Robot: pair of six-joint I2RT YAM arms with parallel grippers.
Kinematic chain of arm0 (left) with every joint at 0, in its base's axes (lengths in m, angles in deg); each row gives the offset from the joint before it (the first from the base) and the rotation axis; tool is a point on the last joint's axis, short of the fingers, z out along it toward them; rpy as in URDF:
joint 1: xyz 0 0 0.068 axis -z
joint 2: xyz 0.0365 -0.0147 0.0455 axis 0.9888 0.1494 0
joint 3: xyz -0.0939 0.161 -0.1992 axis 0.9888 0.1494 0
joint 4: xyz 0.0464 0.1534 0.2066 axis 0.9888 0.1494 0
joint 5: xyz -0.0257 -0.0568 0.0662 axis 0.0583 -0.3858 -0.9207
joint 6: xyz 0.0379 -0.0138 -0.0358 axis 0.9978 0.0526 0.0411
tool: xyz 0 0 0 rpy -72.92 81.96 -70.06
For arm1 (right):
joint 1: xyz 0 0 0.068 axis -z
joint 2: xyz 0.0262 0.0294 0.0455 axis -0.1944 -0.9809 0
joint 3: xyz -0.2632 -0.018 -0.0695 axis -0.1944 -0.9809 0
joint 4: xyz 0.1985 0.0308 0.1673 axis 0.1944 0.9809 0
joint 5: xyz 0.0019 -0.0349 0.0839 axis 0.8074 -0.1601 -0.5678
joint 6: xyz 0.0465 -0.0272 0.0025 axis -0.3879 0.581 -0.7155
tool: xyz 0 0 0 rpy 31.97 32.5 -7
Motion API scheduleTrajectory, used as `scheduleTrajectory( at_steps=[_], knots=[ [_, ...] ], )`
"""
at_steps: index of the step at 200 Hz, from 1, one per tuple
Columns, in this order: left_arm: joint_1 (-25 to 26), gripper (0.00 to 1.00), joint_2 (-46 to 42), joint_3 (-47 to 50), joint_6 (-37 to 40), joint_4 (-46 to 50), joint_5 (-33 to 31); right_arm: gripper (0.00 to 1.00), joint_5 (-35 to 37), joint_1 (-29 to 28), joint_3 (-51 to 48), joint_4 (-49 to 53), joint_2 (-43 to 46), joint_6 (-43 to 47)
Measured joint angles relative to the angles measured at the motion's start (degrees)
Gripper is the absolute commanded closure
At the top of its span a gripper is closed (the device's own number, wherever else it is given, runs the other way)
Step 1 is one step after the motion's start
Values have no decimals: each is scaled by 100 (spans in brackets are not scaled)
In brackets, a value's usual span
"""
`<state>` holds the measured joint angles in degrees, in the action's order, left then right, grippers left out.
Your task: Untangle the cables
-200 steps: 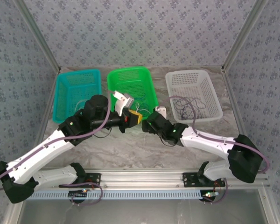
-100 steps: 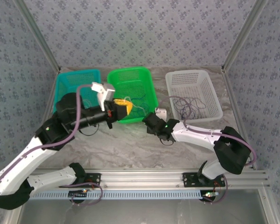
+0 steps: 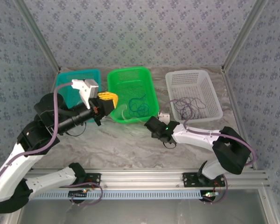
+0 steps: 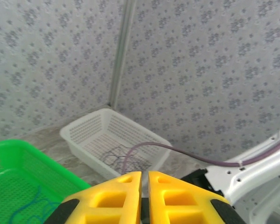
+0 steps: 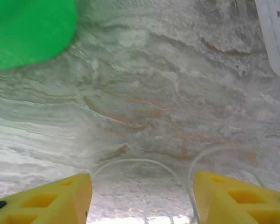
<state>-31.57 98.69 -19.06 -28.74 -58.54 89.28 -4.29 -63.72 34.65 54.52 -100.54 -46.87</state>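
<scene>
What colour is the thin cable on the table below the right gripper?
Whitish; the cable shows best in the right wrist view.

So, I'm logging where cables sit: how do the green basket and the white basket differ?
The green basket is the middle one; the white basket stands rightmost. The green basket holds blue cable loops; the white basket holds dark cable loops. Both are perforated plastic, open-topped, on the table.

the left gripper (image 3: 107, 99) has swung back and leftward, from just beside the right gripper (image 3: 151, 123) to over the gap between the teal basket (image 3: 65, 79) and green basket (image 3: 130, 70). the blue cable (image 3: 140, 106) now lies uncovered in the green basket. the right arm's elbow has drawn inward.
</scene>
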Motion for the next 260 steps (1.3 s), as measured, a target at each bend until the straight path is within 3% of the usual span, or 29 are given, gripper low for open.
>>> scheduleTrajectory(
  at_steps=[57,90,136,190,217,245,260],
  knots=[
    [-63,86,-31,-662,538,496,-868,38,-2,105,-184,76,0,-72],
    [-70,77,-116,-702,664,619,-1113,36,-20,105,-195,52,20,-39],
    [-74,55,-61,393,315,684,-1080,35,-116,94,-192,-20,149,205],
    [-72,42,-13,1556,-321,791,-896,35,-271,101,-168,-358,52,682],
    [-72,40,-286,1792,-522,761,-901,43,-374,129,50,-380,-409,946],
    [-72,38,-542,1851,-645,756,-907,67,-385,153,356,-385,-905,1095],
    [-72,38,-608,1851,-669,758,-925,74,-348,129,387,-369,-962,1078]
  ],
)
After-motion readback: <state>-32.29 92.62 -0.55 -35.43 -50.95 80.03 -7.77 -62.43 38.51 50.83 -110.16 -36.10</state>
